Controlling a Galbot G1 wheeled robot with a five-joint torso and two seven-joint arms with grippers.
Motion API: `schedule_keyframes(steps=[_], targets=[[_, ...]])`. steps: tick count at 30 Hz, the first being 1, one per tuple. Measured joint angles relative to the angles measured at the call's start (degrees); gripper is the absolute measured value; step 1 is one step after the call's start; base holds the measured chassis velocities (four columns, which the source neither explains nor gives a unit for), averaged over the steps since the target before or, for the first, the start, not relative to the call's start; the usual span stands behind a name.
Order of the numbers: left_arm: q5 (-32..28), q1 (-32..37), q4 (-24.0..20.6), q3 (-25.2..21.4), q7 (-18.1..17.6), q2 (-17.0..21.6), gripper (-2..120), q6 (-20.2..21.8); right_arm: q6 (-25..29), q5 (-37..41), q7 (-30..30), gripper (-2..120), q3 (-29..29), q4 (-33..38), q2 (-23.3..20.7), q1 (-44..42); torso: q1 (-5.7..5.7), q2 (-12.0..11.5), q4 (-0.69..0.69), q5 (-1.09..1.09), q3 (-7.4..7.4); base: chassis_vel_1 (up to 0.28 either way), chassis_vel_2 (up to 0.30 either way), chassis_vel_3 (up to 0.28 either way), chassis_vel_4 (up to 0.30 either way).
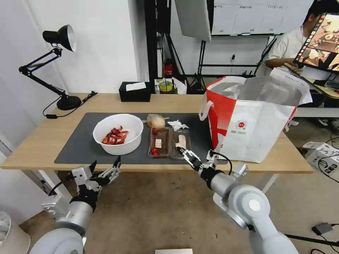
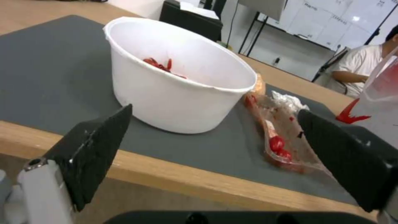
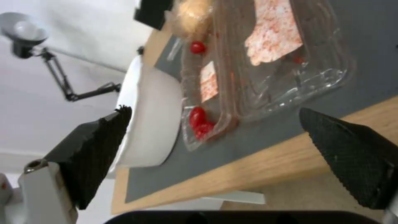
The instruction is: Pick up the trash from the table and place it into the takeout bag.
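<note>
While the lamp [image 1: 60, 38] stands at the table's [image 1: 42, 141] far left corner, the left gripper [image 1: 105, 166] hovers off the near edge, just before the bowl [image 1: 118, 133], jaws apart, holding nothing. Bowl on the grey mat [image 1: 77, 144], red shells [image 1: 114, 137] inside. Right of it: small beige bag [image 1: 155, 121], crumpled tissue [image 1: 177, 124], and nearer, the clear tray [image 1: 170, 141] with scraps. Black tissue box [image 1: 135, 91] at the back edge. Right gripper [image 1: 189, 155] at the tray's near right corner, jaws apart, empty. Takeout bag [image 1: 252, 120] upright at the table's right end, mouth open, foil lining showing.
</note>
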Motion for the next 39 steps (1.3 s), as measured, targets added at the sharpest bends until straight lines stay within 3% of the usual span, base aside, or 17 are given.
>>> schedule_keyframes(steps=[7,20,39], targets=[[0.34,0.29,0.14,-0.08,-0.13,-0.05,100,0.12,-0.25,1.87,6.41,100,-1.64,-1.03,0.98,2.33,0.00,0.00,-0.01,0.00,0.00,0.000,0.000,0.000,0.000],[0.94,1.57,0.12,-0.89,-0.13,-0.03,100,0.24,-1.14,3.99,11.47,100,-3.69,-5.10,3.67,6.89,0.00,0.00,0.00,0.00,0.00,0.000,0.000,0.000,0.000],[1.28,2.24,0.06,-1.19,-0.12,-0.23,100,0.15,-1.04,3.66,12.34,100,-3.87,-9.33,8.06,9.09,-0.02,0.01,-0.02,0.00,-0.01,0.000,0.000,0.000,0.000]])
